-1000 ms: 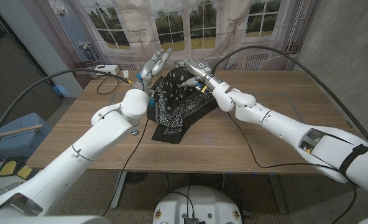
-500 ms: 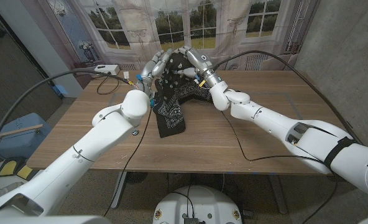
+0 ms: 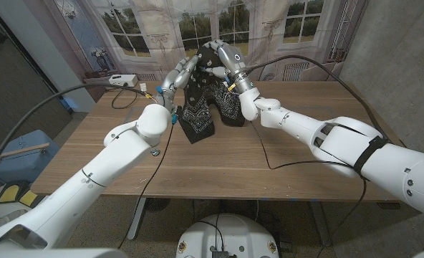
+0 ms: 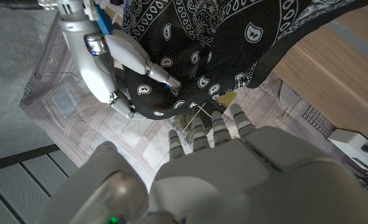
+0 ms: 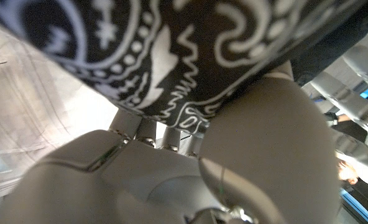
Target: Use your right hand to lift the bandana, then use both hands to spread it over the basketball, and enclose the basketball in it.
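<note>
A: Bandana [image 3: 203, 107] pos?
B: Off the table [image 3: 219, 158], hanging w/ long axis approx vertical. Top bunched at right hand [image 3: 223, 57], two tails point down, lower ends at or near tabletop, can't tell if touching.
A: Right hand state?
B: Fingers clamped on the cloth; wrist view shows fabric over them.
A: Left hand [image 3: 180, 74]?
B: Just beside the cloth, fingers [image 4: 196, 134] apart, reaching toward it. Contact — can't tell.

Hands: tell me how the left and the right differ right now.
The right hand grips the bandana and holds it raised above the table; the left hand holds nothing, its fingers apart beside the cloth. The right hand sits slightly lower than the left. Both are silver-grey and raised at the table's far side.
</note>
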